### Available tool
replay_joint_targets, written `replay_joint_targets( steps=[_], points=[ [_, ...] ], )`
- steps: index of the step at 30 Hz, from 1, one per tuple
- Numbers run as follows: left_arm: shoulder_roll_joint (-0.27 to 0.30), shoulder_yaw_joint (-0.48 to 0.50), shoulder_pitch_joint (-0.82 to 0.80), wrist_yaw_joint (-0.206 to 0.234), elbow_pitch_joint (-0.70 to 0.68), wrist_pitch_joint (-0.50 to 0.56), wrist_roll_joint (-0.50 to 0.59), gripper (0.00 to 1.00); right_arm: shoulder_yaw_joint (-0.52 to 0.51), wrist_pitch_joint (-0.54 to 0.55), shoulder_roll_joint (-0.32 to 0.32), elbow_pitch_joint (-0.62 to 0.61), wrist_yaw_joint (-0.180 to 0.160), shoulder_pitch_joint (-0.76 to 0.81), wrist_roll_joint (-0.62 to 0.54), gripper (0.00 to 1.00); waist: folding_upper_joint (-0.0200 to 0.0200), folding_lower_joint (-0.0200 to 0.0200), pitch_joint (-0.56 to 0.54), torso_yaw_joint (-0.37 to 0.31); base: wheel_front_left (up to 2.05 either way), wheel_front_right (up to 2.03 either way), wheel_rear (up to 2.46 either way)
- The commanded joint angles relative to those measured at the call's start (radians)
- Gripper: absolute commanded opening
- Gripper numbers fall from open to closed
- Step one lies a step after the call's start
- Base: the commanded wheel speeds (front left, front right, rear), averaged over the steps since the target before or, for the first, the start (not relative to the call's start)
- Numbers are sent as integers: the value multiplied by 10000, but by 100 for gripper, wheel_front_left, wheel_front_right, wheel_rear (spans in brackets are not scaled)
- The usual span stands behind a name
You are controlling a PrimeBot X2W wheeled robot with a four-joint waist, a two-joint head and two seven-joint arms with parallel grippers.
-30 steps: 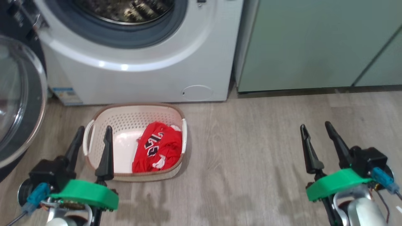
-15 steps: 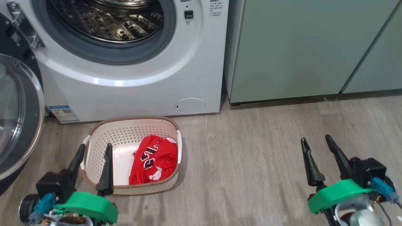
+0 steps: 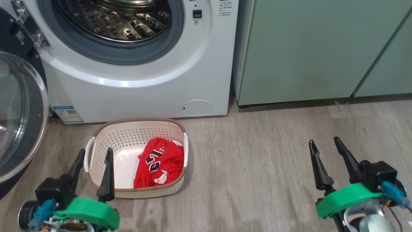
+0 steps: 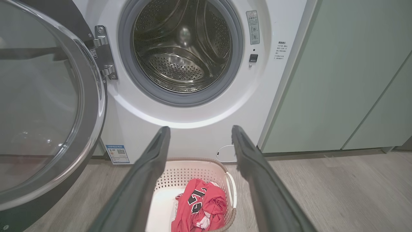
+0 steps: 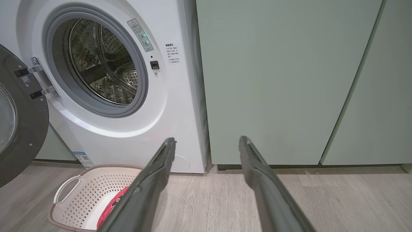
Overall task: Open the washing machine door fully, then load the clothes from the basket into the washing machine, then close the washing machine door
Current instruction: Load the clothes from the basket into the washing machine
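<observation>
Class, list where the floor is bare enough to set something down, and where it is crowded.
Free: the wood floor between the basket and the right gripper, before the green cabinets; also the basket's left half, beside the clothes. Crowded: the left, around the washing machine door, basket and left gripper.

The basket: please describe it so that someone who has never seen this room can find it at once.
Find the big white washing machine with its round door swung open to the left. On the floor directly before it sits a small cream basket with perforated sides, a brown rim and white handles. It alone holds red clothes.
</observation>
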Motion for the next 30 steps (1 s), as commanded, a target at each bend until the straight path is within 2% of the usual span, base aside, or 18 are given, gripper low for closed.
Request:
replay_joint_targets(
  steps=[1, 18, 30],
  points=[
    [192, 335, -334, 8, -280, -102, -32, 100, 180, 12, -72, -383, 0, -152, 2, 100, -1, 0, 3, 2, 0, 0, 0],
    [312, 186, -490, -6, -86, -123, -60, 100, 150, -72, -72, -295, 0, -209, 102, 100, -1, 0, 96, 63, 6, -6, 0],
    [312, 45, -500, 41, -122, -147, -72, 100, 125, -80, -72, -272, 0, -189, 137, 100, -1, 0, 67, 6, 147, -147, 0]
  ],
)
